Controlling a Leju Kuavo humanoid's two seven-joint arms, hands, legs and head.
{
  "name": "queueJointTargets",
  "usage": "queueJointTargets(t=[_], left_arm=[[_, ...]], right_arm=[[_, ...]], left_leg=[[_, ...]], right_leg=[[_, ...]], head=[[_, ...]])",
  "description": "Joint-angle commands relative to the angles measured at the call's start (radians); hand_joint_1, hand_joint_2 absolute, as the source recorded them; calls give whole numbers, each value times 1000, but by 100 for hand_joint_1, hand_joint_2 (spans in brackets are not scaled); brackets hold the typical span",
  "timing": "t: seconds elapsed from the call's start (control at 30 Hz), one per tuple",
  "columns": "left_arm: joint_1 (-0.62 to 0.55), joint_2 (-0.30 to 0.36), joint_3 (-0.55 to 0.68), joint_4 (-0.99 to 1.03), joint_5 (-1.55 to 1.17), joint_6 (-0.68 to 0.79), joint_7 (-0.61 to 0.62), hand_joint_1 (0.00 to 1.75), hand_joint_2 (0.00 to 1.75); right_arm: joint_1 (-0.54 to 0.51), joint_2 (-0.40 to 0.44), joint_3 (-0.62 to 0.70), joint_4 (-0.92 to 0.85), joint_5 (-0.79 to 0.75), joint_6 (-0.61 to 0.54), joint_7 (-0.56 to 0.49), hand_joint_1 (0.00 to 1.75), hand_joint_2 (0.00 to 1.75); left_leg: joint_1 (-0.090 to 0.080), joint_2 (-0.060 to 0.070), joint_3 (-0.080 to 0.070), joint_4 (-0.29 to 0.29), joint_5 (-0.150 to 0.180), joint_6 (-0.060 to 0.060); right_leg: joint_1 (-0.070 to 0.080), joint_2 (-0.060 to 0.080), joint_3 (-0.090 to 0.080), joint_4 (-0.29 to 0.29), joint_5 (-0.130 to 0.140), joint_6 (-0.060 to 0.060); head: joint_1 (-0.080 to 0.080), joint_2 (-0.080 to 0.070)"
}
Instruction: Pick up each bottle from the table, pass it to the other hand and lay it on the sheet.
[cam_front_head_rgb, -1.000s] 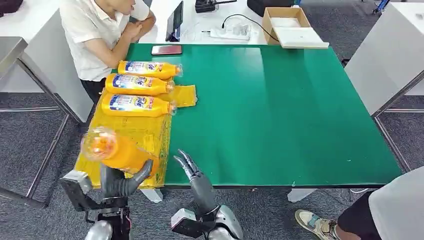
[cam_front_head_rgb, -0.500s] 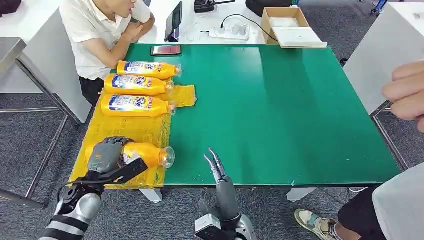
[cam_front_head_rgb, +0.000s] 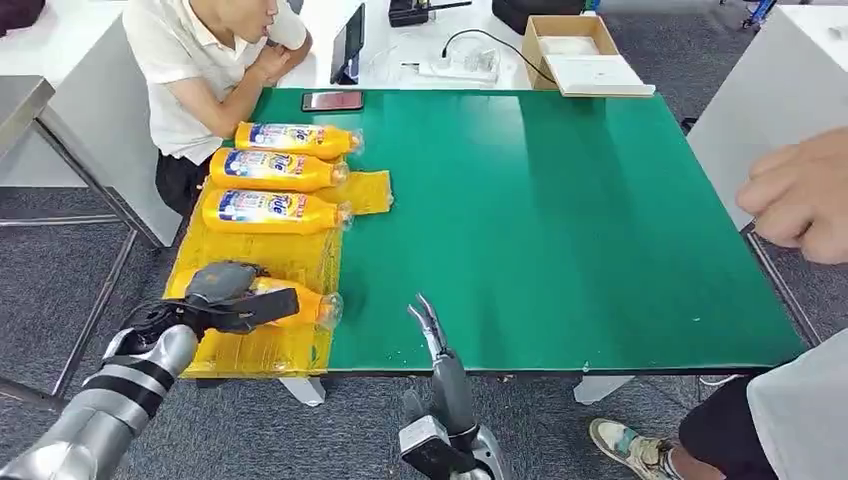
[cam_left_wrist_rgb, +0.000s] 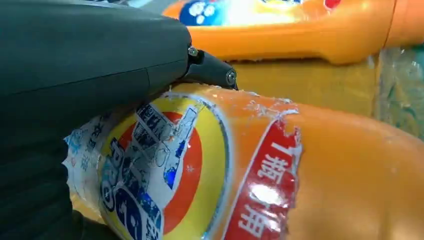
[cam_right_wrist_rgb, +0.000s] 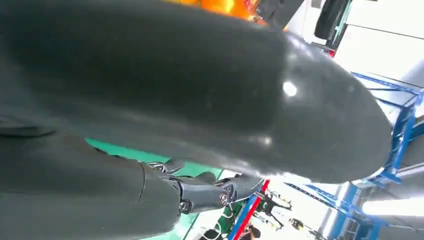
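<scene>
My left hand (cam_front_head_rgb: 228, 292) lies over the near bottle (cam_front_head_rgb: 290, 303), fingers draped across its body and thumb along its side, grasping it as it lies flat on the yellow sheet (cam_front_head_rgb: 262, 262) with its cap toward the green; in the left wrist view the bottle's torn label (cam_left_wrist_rgb: 165, 165) sits right under my dark fingers (cam_left_wrist_rgb: 210, 70). My left arm reaches in low from the near left corner. My right hand (cam_front_head_rgb: 430, 325) stands upright at the near edge of the surface (cam_front_head_rgb: 560, 220), fingers straight and slightly apart, holding nothing. Farther along the sheet three more bottles (cam_front_head_rgb: 272, 210) lie side by side, caps toward the green, the farthest one (cam_front_head_rgb: 295, 138) just short of a phone (cam_front_head_rgb: 333, 100) at the far edge. A person in a white shirt (cam_front_head_rgb: 190, 70) sits at the far left corner; beyond the surface are a power strip (cam_front_head_rgb: 460, 65) and an open cardboard box (cam_front_head_rgb: 575, 50). Another person's hand (cam_front_head_rgb: 800, 195) comes in at the right edge, over the grey floor side of the surface. Against half a second ago, my left hand and the bottle have slid a little away from the near edge and my forearm has dropped lower; a second ago the bottle was raised, cap end toward my camera. My right hand has hardly shifted.
</scene>
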Motion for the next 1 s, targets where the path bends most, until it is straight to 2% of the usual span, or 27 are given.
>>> queueJointTargets(t=[0.03, 0.17, 0.33, 0.4, 0.43, 0.57, 0.6, 0.73, 0.87, 1.0], left_arm=[[-129, -11, -117, 316, 30, -42, -32, 175, 175], [-168, -2, -160, 362, 65, -76, -41, 175, 175], [-175, -1, -157, 368, 86, -87, -43, 175, 175], [-180, 4, -142, 369, 141, -125, -60, 21, 175], [-181, 15, -140, 363, 167, -151, -73, 3, 175], [-155, 75, -143, 293, 288, -224, -112, 0, 175], [-151, 83, -149, 281, 299, -226, -109, 0, 175], [-132, 106, -145, 243, 398, -240, -97, 0, 175], [-83, 101, -100, 176, 470, -158, -88, 0, 175], [17, 116, -18, 8, 560, -73, -86, 0, 175]], right_arm=[[-54, 40, 3, 161, -17, 12, -15, 0, 0], [-74, 49, -2, 215, -29, 8, -31, 0, 0], [-80, 53, -8, 229, -34, 5, -35, 0, 0], [-89, 58, -12, 247, -37, 6, -42, 0, 0], [-96, 61, -12, 259, -37, 8, -45, 0, 0], [-118, 72, -15, 311, -39, 6, -67, 0, 0], [-120, 73, -16, 316, -41, 5, -69, 0, 0], [-124, 72, -16, 325, -41, -2, -69, 0, 0], [-121, 66, -18, 322, -39, -20, -69, 0, 0], [-109, 56, -25, 312, -45, -43, -69, 0, 0]], left_leg=[[0, 1, 5, -2, 1, -2], [0, 2, 6, -2, 1, -2], [1, 4, 7, -2, 2, -4], [0, 3, 8, -2, 2, -4], [1, 4, 8, -2, 2, -5], [1, 5, 8, -2, 2, -4], [1, 8, 9, -3, 1, -5], [0, 4, 8, -2, 2, -4], [0, 6, 8, -2, 1, -5], [1, 6, 8, -3, 1, -5]], right_leg=[[1, 0, 4, -1, 0, -2], [0, 0, 4, 1, 0, -2], [1, 2, 5, 1, 1, -3], [1, 1, 6, 2, 1, -2], [1, 2, 5, 2, 1, -3], [1, 3, 4, 3, 1, -2], [1, 6, 5, 2, 1, -3], [0, 3, 5, 4, 0, -2], [0, 5, 5, 3, 0, -2], [1, 3, 4, 3, 0, -2]], head=[[0, 0], [0, 0], [0, 0], [0, 0], [0, 0], [0, 0], [0, 0], [0, 0], [0, 0], [0, 0]])
